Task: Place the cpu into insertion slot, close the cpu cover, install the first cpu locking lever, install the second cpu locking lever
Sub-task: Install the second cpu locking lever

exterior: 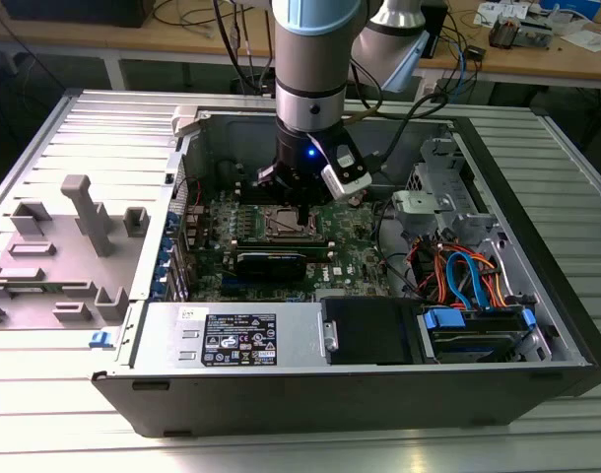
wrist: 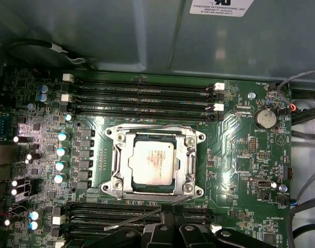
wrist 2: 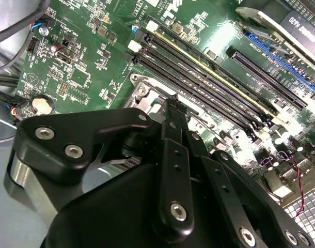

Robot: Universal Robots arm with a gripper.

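The gripper (wrist: 170, 219) is being held low over the motherboard (wrist: 240, 144), just beside the insertion slot (wrist: 155, 192); its fingers (wrist 2: 170, 129) are being kept closed together, apparently on nothing. A thin lever (wrist: 134, 219) is being shown lying loose near the fingertips. The cpu (wrist: 151, 162) is being seated in the slot, and the cpu cover (wrist: 191, 157) is being shown lowered around it. Farther off, memory slots (wrist: 142, 95) are being shown.

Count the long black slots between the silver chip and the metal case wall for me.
4 slots, side by side in one bank between the chip and the case wall. More lie beyond the chip, partly hidden by the gripper.
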